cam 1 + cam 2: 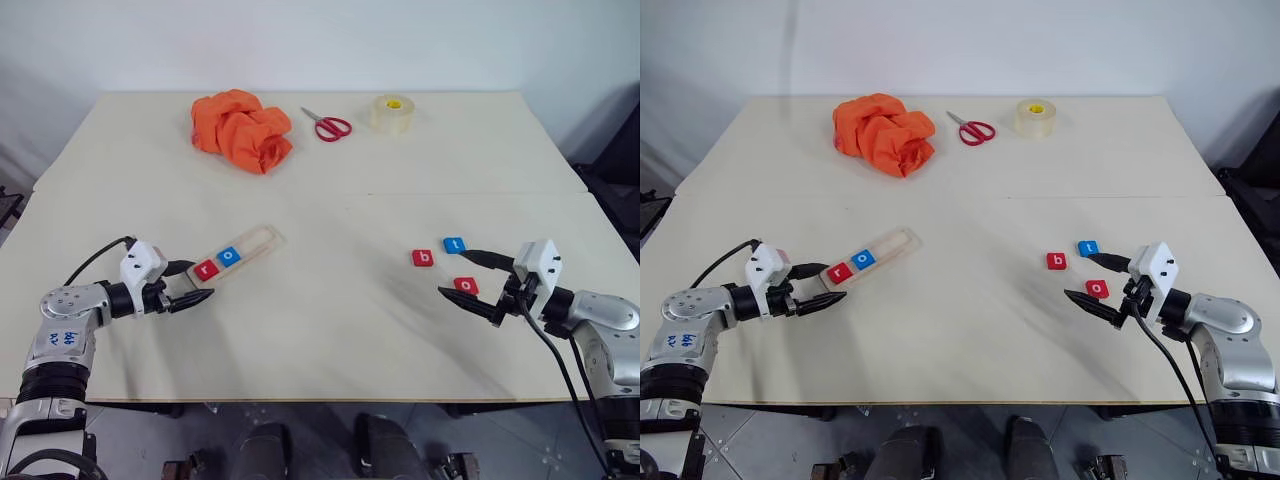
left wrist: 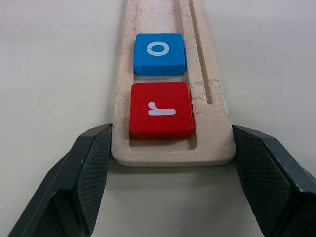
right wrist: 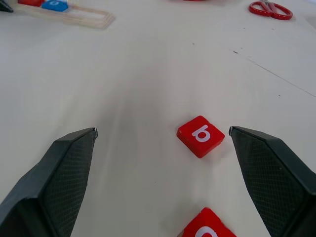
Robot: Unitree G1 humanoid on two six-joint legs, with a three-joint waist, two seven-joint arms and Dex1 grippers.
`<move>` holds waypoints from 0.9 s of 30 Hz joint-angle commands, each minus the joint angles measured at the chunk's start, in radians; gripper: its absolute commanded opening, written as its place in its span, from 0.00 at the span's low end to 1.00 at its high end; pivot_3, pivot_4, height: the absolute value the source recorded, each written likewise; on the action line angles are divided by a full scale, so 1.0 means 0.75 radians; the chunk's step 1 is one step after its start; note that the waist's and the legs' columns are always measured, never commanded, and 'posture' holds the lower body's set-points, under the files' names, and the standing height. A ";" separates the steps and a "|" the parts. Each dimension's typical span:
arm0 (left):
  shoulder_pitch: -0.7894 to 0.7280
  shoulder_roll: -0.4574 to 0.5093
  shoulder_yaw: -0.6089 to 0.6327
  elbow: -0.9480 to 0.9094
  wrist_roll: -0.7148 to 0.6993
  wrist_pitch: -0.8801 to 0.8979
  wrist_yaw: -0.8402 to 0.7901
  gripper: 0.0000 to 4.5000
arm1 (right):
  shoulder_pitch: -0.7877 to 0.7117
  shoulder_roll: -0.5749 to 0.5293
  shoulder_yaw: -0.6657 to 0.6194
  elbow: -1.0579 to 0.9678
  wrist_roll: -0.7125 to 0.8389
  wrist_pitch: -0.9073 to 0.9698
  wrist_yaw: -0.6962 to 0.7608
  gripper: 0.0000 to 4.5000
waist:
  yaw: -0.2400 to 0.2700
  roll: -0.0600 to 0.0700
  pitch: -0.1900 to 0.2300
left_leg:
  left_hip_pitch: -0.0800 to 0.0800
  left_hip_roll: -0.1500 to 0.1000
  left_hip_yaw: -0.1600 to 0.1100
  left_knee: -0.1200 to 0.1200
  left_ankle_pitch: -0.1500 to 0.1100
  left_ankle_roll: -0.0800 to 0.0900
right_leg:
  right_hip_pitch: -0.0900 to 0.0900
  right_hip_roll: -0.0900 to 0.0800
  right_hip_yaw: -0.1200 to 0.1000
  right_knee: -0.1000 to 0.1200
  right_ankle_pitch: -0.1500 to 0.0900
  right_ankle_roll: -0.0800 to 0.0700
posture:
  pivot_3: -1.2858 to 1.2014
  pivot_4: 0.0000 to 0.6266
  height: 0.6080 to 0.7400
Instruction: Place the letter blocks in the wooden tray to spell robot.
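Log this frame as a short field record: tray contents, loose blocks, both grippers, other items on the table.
tray: wooden tray, holds red r block and blue o block, rest unfilled
loose blocks: red b block, blue t block, red o block
left gripper: closed on the tray's near end
right gripper: open, above the loose blocks
other items: orange cloth, red scissors, tape roll

Pale table [image 1: 330, 330] (two joined tops), white wall [image 1: 300, 40].

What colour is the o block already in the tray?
Blue o block, clearest in the left wrist view.
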 commanded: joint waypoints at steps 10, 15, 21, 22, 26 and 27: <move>-0.052 -0.087 -0.232 -0.381 0.015 -0.009 -0.182 0.76 | 0.058 -0.047 -0.057 -0.064 0.024 -0.017 0.050 1.00 | -0.001 -0.001 0.000 | -0.002 0.000 0.001 0.001 -0.001 0.000 | -0.001 0.001 0.000 -0.001 0.000 0.000 | 0.52 0.24 1.00; -0.104 -0.156 -0.327 -0.414 0.039 -0.001 -0.188 0.76 | 0.121 -0.068 -0.094 -0.136 0.042 0.013 0.027 1.00 | 0.001 -0.001 0.000 | -0.002 0.000 0.000 0.001 -0.001 0.000 | -0.001 0.001 0.000 -0.001 0.000 0.000 | 0.52 0.24 1.00; -0.129 -0.201 -0.373 -0.373 0.059 -0.010 -0.188 0.76 | 0.212 -0.069 -0.142 -0.249 0.058 0.063 -0.020 1.00 | 0.000 -0.001 0.001 | -0.002 0.000 0.000 0.002 -0.001 0.000 | -0.001 0.002 0.001 -0.001 0.000 0.001 | 0.52 0.24 1.00; -0.130 -0.203 -0.378 -0.368 0.063 -0.014 -0.194 0.76 | 0.222 -0.068 -0.146 -0.263 0.060 0.067 -0.026 1.00 | 0.000 -0.001 0.001 | -0.002 0.000 0.000 0.002 -0.001 0.000 | -0.001 0.002 0.001 -0.001 0.000 0.001 | 0.52 0.24 1.00; -0.144 -0.224 -0.395 -0.346 0.080 -0.021 -0.185 0.76 | 0.255 -0.061 -0.165 -0.321 0.071 0.094 -0.060 1.00 | 0.000 -0.001 0.001 | -0.002 0.000 0.000 0.003 -0.001 0.000 | -0.001 0.002 0.001 -0.001 0.000 0.001 | 0.52 0.24 1.00; -0.146 -0.228 -0.396 -0.342 0.081 -0.024 -0.184 0.92 | 0.260 -0.061 -0.167 -0.331 0.073 0.100 -0.066 1.00 | 0.001 -0.001 0.001 | -0.002 0.000 0.000 0.003 -0.001 0.000 | -0.001 0.002 0.001 -0.001 0.000 0.001 | 0.52 0.24 1.00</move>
